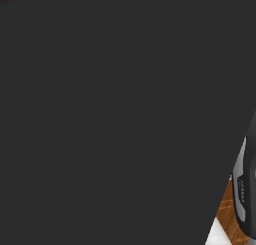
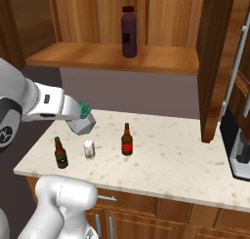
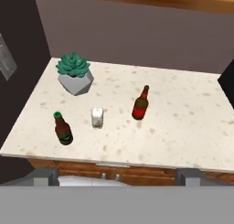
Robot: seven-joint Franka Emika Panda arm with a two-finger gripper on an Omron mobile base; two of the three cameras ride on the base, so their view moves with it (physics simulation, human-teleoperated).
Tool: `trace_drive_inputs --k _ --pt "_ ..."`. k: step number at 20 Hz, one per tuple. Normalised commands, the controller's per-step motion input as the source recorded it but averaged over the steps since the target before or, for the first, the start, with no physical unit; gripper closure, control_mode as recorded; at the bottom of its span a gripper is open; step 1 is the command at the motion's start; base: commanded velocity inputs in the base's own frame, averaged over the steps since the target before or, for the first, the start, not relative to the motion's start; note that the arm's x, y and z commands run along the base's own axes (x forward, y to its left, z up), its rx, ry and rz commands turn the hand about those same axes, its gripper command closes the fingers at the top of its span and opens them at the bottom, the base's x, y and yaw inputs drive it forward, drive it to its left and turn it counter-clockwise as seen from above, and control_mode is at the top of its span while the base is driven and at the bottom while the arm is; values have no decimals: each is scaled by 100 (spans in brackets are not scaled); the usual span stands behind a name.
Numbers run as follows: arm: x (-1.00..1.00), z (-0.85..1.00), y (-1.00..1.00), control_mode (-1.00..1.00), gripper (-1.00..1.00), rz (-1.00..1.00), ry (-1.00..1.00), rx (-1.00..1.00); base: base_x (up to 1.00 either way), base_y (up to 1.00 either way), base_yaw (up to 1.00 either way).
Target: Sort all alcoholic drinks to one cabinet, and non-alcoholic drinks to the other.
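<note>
Brown glass beer bottles, two: green-labelled one (image 3: 63, 128) near the speckled pale stone counter's (image 3: 183, 127) front left, red-labelled one (image 3: 140, 104) mid-counter, both upright. Small white carton (image 3: 97, 117) stands between them, apart from each. Wide dark purple bottle (image 2: 129, 32) stands on the open wooden cabinet shelf (image 2: 161, 57) above. Green succulent in grey faceted pot (image 3: 74, 74) sits at back left. Gripper (image 3: 118, 176) jaws fully apart, empty, above the counter's front edge.

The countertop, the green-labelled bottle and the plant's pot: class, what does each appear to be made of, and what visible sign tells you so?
The countertop looks like polished stone: cream, with brown speckles. The green-labelled bottle looks like dark brown glass, faintly glossy, though plastic can't be ruled out. The plant's pot looks like matte grey concrete or ceramic, with flat faceted sides and no shine.
</note>
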Motion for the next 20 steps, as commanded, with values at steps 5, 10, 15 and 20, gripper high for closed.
trace_drive_inputs --k 5,10,15,20 --pt "-14 -31 12 -100 -100 3 10 2 0 0 0" --pt "-11 -34 11 -100 -100 3 8 3 0 0 0" --pt "-3 -29 15 -100 -100 3 6 3 0 0 0" --pt "5 -18 19 -100 -100 1 2 1 0 0 0"
